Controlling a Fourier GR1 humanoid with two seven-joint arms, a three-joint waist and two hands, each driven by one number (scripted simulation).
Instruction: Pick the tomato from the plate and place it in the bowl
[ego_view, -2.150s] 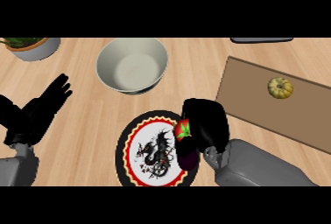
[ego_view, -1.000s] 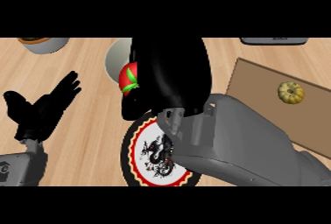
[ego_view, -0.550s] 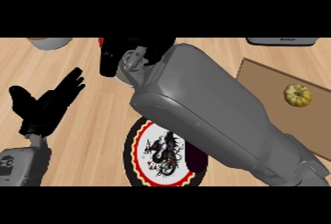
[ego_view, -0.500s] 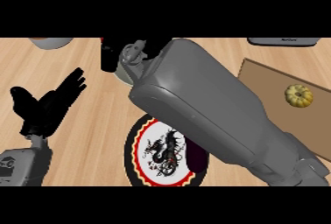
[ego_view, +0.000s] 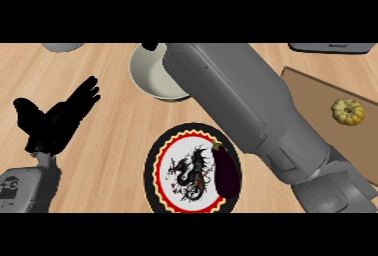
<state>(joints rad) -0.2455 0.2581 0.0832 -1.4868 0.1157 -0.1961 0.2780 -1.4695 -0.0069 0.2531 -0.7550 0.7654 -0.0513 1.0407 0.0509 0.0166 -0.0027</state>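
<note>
Nearest me lies the round plate (ego_view: 161, 176), glossy, with a black rim, a red scalloped ring and a dark dragon figure on white; a smooth, deep purple eggplant (ego_view: 226, 170) rests along its right side. My left hand (ego_view: 53, 119) shows matte black at the view's left, fingers straight and spread, resting over the pale wood-grain counter (ego_view: 103, 165). My right forearm (ego_view: 244, 107), a thick grey cylinder with a dull sheen, crosses the view up toward the cream, round-walled bowl (ego_view: 153, 75), covering its right part. Of my right hand (ego_view: 150, 46) only a black tip shows at the bowl's far rim, so I cannot tell how its fingers stand. The tomato is not visible now; a second ago it showed red with a green top in my right hand, above the plate's far edge. Since then the bowl's inside has come back into sight. To the right, a flat brown board (ego_view: 317, 92) carries a small ribbed yellow squash (ego_view: 348, 111).
</note>
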